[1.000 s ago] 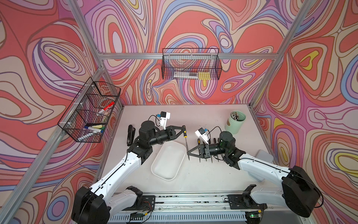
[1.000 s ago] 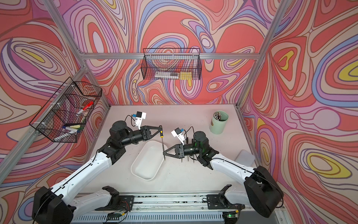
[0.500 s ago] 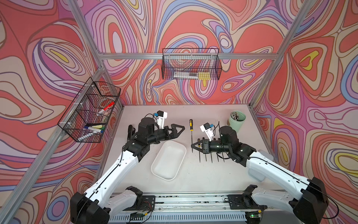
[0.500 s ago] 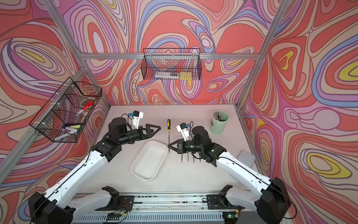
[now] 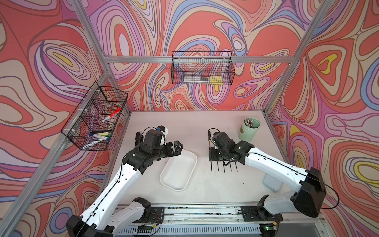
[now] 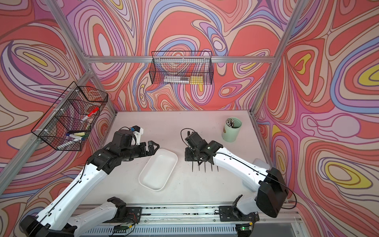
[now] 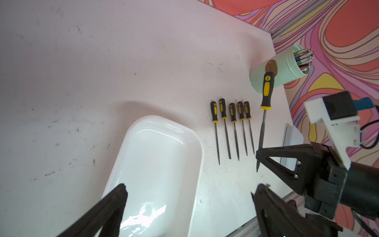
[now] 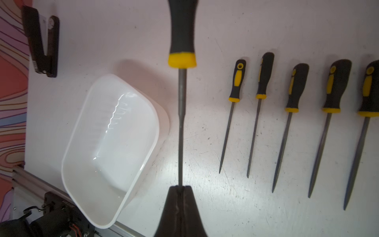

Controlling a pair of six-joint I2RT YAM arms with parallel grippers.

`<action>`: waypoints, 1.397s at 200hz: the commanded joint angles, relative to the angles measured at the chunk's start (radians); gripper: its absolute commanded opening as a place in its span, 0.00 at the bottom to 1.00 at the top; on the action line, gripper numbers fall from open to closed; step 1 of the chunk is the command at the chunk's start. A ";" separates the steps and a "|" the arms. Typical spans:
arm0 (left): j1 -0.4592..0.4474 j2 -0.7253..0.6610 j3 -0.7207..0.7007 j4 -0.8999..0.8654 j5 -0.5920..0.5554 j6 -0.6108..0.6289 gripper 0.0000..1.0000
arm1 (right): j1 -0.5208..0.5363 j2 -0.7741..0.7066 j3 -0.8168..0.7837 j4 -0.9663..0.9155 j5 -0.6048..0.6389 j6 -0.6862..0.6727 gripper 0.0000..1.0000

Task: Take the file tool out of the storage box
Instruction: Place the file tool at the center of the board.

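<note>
Pinching the file tool [image 8: 180, 123], right pincer [image 8: 180, 187] holds alone; left pincer [image 7: 190, 187] has spread open.

- left arm [image 5: 114, 188]: rises from base at 7 o'clock, elbow bent, forearm sloping and wrist tipped down, aimed toward 3 o'clock
- left gripper [image 5: 179, 148]: jaws spread wide
- right arm [image 5: 272, 166]: stretches from base at 5 o'clock toward 10 o'clock, wrist tipped down
- right gripper [image 8: 180, 187]: jaws pressed together on shaft of file [image 8: 180, 127]
</note>
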 commanded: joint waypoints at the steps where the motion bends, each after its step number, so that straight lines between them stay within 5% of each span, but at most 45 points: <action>1: 0.004 -0.042 -0.025 -0.065 -0.049 0.036 0.99 | 0.006 0.049 0.024 -0.072 0.076 0.041 0.00; 148: 0.006 -0.057 -0.072 -0.035 -0.039 0.044 0.99 | 0.043 0.343 0.034 0.057 0.034 0.100 0.00; 279: 0.005 -0.066 -0.074 -0.043 -0.045 0.044 0.99 | 0.046 0.411 0.033 0.072 0.018 0.100 0.00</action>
